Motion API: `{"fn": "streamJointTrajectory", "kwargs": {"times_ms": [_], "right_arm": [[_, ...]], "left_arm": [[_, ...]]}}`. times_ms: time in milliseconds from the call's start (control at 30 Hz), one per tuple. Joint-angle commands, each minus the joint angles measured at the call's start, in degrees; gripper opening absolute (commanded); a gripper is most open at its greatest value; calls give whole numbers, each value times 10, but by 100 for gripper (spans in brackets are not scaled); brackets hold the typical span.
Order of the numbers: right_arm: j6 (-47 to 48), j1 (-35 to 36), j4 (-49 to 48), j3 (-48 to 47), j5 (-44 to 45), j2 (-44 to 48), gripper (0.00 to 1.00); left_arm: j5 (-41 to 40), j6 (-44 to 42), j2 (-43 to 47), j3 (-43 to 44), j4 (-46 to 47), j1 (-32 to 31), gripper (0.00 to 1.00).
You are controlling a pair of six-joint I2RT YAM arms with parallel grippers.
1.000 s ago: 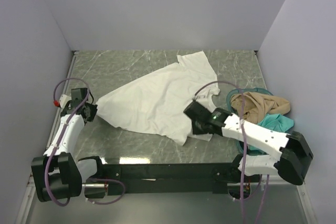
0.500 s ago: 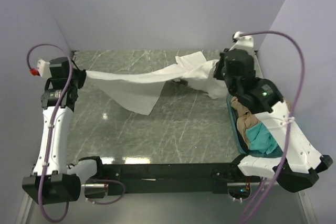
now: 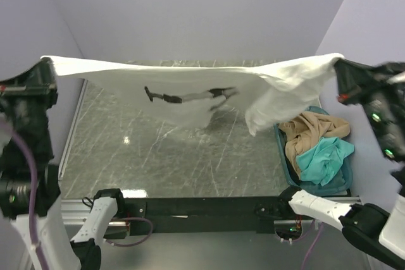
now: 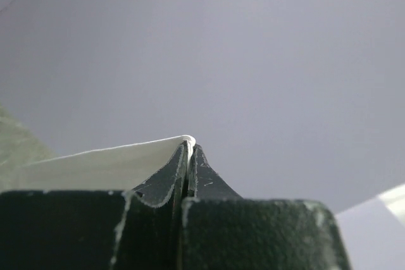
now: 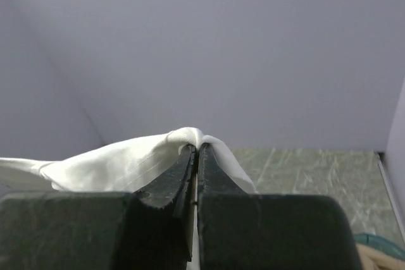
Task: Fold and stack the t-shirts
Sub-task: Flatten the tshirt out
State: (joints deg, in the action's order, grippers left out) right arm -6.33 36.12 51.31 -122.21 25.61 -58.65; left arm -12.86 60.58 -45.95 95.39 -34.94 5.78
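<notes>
Airborne: large white cloth t-shirt with small black print marks (image 3: pixel 190 90), stretched wide above grey-green marble tabletop (image 3: pixel 164 156), sagging mid-span, loose flap hanging down near the right end. Left gripper (image 4: pixel 189 145) clamped tight on the left edge; right gripper (image 5: pixel 197 148) clamped tight on a bunched fold at the right edge. Held high and far apart, probably to shake out wrinkles and spread flat before laying down to fold. Crumpled tan t-shirt (image 3: pixel 313 128) and crumpled teal t-shirt (image 3: pixel 324 156) heaped in teal plastic basket (image 3: pixel 283 153) on the right, queued for later. Nothing folded or stacked yet.
</notes>
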Motion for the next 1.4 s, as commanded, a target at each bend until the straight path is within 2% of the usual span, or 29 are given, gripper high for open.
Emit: {"fn": "streamJointTrajectory", "kwargs": {"times_ms": [0,67,200,300,400,533,667,733,800,867,900,933,1000,1033,1167,1200,1267,1367], "right_arm": [[53,-2,24,-48,-76,28,0],[56,-3,25,-52,-143,41,0],[59,-2,5,-42,-215,75,0],[75,-3,-24,-10,-196,86,0],[90,-2,-66,49,-151,84,0],[104,-3,-102,109,-16,42,0],[121,-6,-169,188,66,-24,0],[113,-28,-196,230,66,-76,0],[88,-54,-227,269,26,-135,0],[68,-95,-247,289,-25,-181,0],[41,-104,-254,292,-41,-236,0],[31,-112,-253,289,-57,-267,0],[17,-128,-255,267,-97,-359,0],[16,-130,-256,255,-106,-391,0],[10,-141,-219,142,-101,-552,0],[6,-145,-195,81,-97,-611,0],[1,-149,-173,-1,-80,-680,0],[5,-156,-162,-42,-78,-719,0]], "left_arm": [[1,-35,28,43,23,0,1],[1,-41,30,78,21,0,1],[16,-61,6,138,1,1,1],[28,-67,-17,149,-5,1,1],[28,-68,-30,116,2,0,1],[17,-65,-48,7,25,1,1],[0,-57,-81,-115,61,0,1],[5,-56,-114,-185,98,1,1],[10,-45,-160,-250,142,0,1],[15,-49,-199,-287,184,1,1],[23,-55,-222,-302,227,1,1],[28,-59,-280,-316,239,0,1],[23,-74,-350,-288,234,0,1],[25,-78,-426,-267,223,1,1],[61,-114,-607,-145,191,2,1],[70,-116,-661,-102,189,1,1],[73,-121,-707,-59,174,2,1],[74,-123,-768,4,157,1,1]]}}
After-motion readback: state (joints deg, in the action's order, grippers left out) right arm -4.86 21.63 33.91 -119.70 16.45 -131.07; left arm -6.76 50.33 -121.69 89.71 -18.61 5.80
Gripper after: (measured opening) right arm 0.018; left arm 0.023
